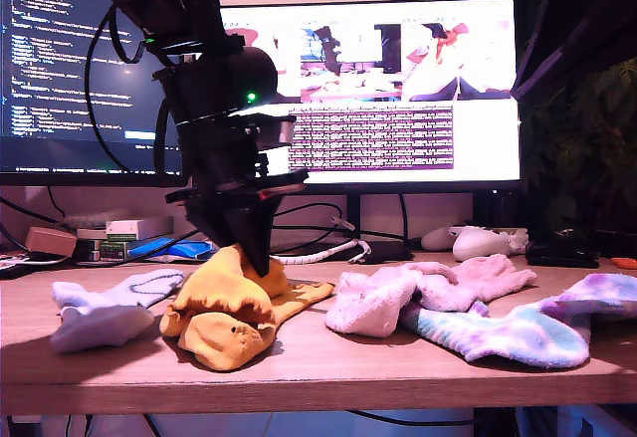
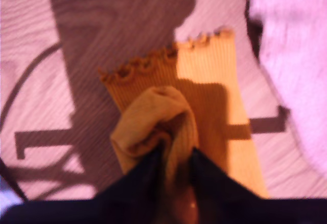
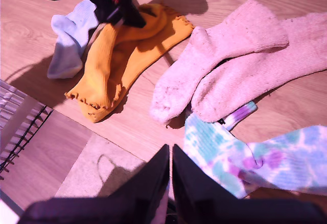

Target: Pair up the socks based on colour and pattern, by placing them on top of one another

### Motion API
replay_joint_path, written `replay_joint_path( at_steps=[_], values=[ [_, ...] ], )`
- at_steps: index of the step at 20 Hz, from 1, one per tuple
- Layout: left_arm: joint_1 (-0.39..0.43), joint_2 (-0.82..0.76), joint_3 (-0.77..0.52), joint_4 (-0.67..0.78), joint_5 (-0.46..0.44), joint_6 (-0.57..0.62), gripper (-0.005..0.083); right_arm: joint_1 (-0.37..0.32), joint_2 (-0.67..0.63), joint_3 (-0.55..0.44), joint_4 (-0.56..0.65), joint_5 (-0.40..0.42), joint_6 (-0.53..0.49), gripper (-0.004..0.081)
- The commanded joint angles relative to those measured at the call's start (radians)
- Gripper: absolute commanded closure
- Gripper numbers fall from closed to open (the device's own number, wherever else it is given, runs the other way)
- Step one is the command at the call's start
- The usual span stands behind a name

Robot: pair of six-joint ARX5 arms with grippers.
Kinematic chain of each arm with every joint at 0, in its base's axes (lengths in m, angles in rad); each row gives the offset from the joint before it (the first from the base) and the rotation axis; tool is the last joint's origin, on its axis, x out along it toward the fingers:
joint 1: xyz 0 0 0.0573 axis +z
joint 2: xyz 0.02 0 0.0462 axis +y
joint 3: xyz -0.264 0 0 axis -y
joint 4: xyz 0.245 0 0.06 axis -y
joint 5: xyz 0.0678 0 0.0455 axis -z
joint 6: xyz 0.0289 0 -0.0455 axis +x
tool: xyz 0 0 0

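Mustard sock (image 2: 214, 96) flat, frilly cuff pointing away from first claw (image 2: 176, 157).

A wooden desk (image 1: 328, 362) carries two lit monitors at the back: a wide monitor (image 1: 398, 89) showing pictures above rows of text, and a darker monitor (image 1: 60, 59) filled with lines of code at the exterior view's left. Below them lie a white game controller (image 1: 478, 242), black cables (image 1: 318, 220) and small stacked boxes (image 1: 124, 236).
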Motion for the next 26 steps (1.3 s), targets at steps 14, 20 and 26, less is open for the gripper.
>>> replay_joint_path(
  at_steps=[14,20,26],
  values=[
    [-0.155,0.058,-0.012,0.158,-0.127,-0.232,0.0793,-0.003,0.002,0.007,-0.039,-0.004,-0.026,0.0781],
    [-0.184,0.127,-0.011,0.181,-0.149,-0.267,0.0413,-0.003,0.002,0.007,-0.058,-0.023,-0.032,0.0781],
    [-0.186,0.035,-0.011,0.16,-0.107,-0.233,0.0395,-0.003,0.002,0.007,-0.052,-0.048,-0.05,0.0781]
  ],
)
